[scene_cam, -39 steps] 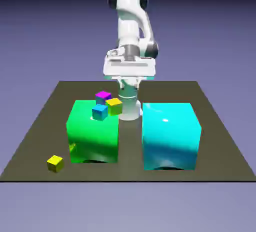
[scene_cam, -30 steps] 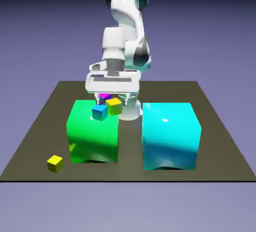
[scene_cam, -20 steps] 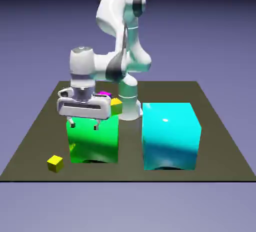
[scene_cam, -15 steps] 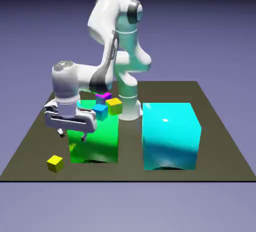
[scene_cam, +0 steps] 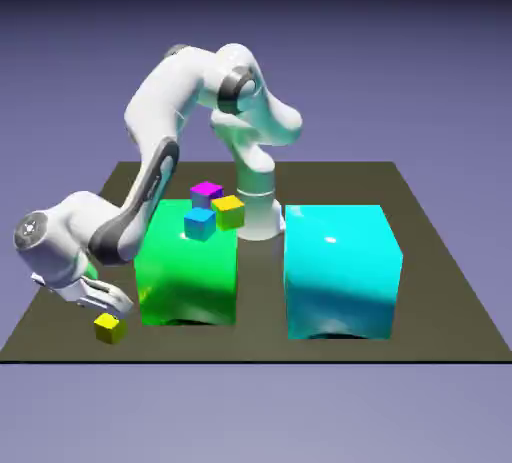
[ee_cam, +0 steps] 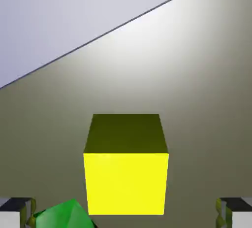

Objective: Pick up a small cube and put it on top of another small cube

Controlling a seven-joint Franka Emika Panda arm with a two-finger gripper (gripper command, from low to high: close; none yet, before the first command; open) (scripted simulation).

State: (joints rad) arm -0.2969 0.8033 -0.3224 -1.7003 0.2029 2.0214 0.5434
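The tiny yellow cube (scene_cam: 110,328) with olive sides lies on the dark table near the front corner on the exterior view's left. My gripper (scene_cam: 108,308) has come down just above and behind it, touching nothing that I can see. In the hand view the cube (ee_cam: 126,173) sits large between my two grey fingertips (ee_cam: 15,213), which stand wide apart at the bottom corners, so the gripper (ee_cam: 126,216) is open. By the big green block's far top edge are three other small cubes: magenta (scene_cam: 206,191), blue (scene_cam: 199,223) and a yellow-topped one with lime sides (scene_cam: 229,211).
The big green block (scene_cam: 188,273) stands right beside my hand, on its right in the exterior view; a corner of it (ee_cam: 64,215) shows in the hand view. A big cyan block (scene_cam: 342,269) stands further right. The table's edge (ee_cam: 98,34) runs close beyond the cube.
The arm swung from behind the blocks to the exterior view's left and dropped down to the tiny yellow cube. No cube has moved.
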